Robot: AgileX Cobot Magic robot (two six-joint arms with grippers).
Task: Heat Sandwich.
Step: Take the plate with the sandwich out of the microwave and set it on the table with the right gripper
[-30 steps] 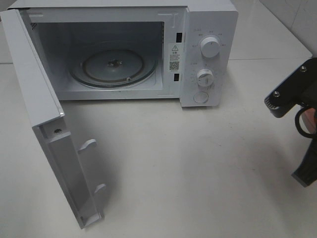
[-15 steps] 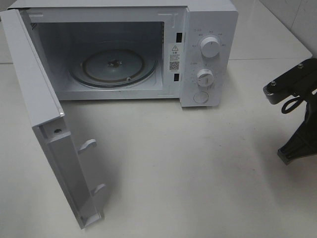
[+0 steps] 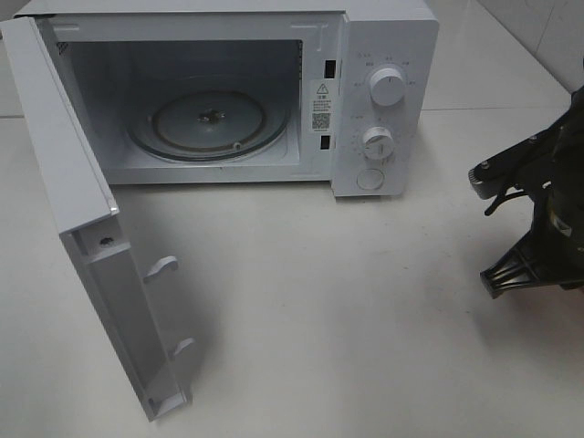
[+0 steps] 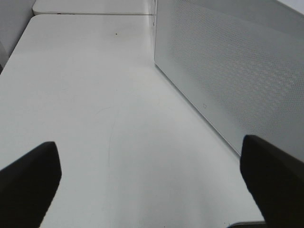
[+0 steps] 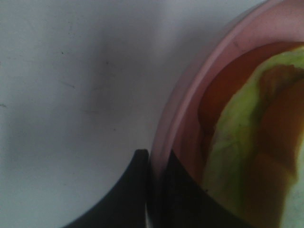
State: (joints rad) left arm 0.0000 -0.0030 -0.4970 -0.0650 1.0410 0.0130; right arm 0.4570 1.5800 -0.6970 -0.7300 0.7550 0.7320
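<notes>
While door (image 3: 87, 228) hangs wide on microwave (image 3: 274, 91), seen from high: bare turntable (image 3: 208, 121) inside, right arm (image 3: 538, 214) low at table's (image 3: 347, 310) right edge, well apart from oven. From left wrist: left gripper (image 4: 152, 175) spread wide over bare table, gripping nothing, door panel (image 4: 237, 71) just beside one finger. From right wrist: right gripper (image 5: 151, 190) pinched shut on plate (image 5: 190, 109) rim, sandwich (image 5: 247, 142) lying on plate just beyond fingertips.
</notes>
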